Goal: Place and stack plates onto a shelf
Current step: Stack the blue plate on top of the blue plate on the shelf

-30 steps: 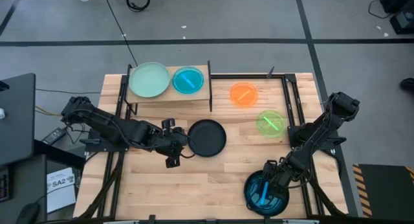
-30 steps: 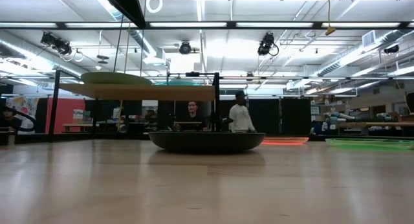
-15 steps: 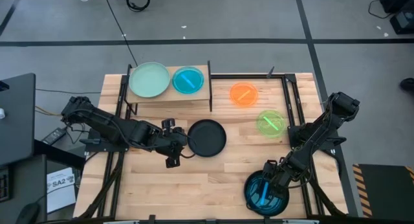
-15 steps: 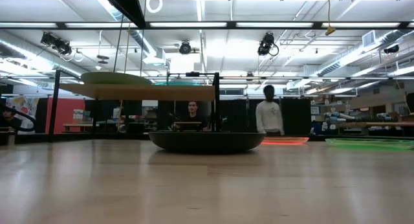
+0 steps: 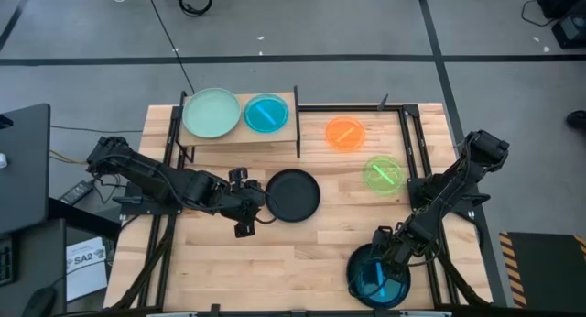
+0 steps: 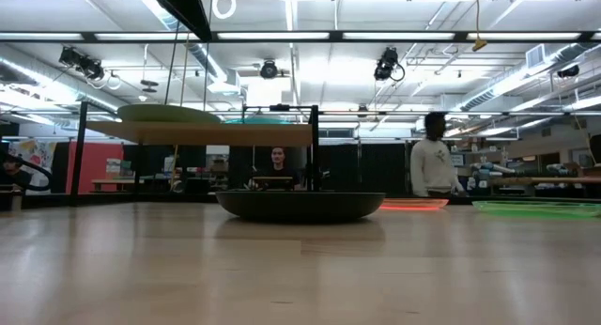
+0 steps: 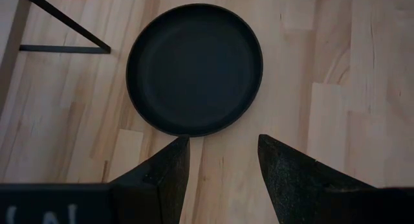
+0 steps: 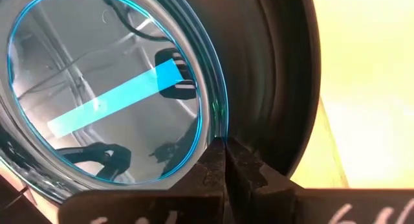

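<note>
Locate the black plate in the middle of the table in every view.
High view: black plate at table centre, just right of the left gripper.
Low view: the dark dish at centre, right of the shelf.
Left wrist view: upper centre, ahead of the open fingers.
Right wrist view: not in it; the dark plate there lies under a blue plate.
Shared landmark: the shelf's black leg.

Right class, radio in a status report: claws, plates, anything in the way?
Left claw open beside black plate. Right claw shut on blue plate over second black plate. Shelf full; nothing blocking.
</note>
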Motion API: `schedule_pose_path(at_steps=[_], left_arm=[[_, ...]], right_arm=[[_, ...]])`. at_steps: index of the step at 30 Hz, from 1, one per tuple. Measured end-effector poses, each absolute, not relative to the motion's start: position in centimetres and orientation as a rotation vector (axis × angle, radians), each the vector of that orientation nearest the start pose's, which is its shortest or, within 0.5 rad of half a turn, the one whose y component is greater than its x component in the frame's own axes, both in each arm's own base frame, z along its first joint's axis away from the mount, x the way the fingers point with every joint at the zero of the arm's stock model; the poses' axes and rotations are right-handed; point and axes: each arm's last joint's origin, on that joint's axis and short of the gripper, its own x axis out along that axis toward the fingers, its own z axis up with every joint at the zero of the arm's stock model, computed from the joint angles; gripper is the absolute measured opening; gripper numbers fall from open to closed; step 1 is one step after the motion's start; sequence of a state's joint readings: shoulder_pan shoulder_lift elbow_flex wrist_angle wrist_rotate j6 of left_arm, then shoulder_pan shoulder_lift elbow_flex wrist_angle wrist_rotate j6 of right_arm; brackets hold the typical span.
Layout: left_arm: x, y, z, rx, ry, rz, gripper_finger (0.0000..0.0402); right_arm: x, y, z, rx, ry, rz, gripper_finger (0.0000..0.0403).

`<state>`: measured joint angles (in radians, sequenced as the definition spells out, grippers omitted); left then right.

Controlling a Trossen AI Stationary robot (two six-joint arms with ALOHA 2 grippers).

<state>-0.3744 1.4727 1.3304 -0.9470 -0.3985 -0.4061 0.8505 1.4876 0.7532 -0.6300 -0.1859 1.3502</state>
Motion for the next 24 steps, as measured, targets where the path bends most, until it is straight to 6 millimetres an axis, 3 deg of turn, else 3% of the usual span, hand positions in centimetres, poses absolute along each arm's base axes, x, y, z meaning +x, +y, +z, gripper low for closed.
schedule_pose_path(at_steps=[10,17,24], left_arm=[[27.3,-9.5,30.7,0.039,0.976,0.223,0.0189],[27.2,-9.6,30.7,0.033,0.988,0.209,0.0189],[26.5,-10.1,30.4,0.045,1.069,0.146,0.0189]], right_arm=[[15.5,17.9,16.3,0.654,1.614,-0.14,0.0003],[15.8,16.3,18.8,0.76,1.535,-0.089,0.0003],[16.4,13.5,21.7,0.909,1.393,-0.059,0.0003]])
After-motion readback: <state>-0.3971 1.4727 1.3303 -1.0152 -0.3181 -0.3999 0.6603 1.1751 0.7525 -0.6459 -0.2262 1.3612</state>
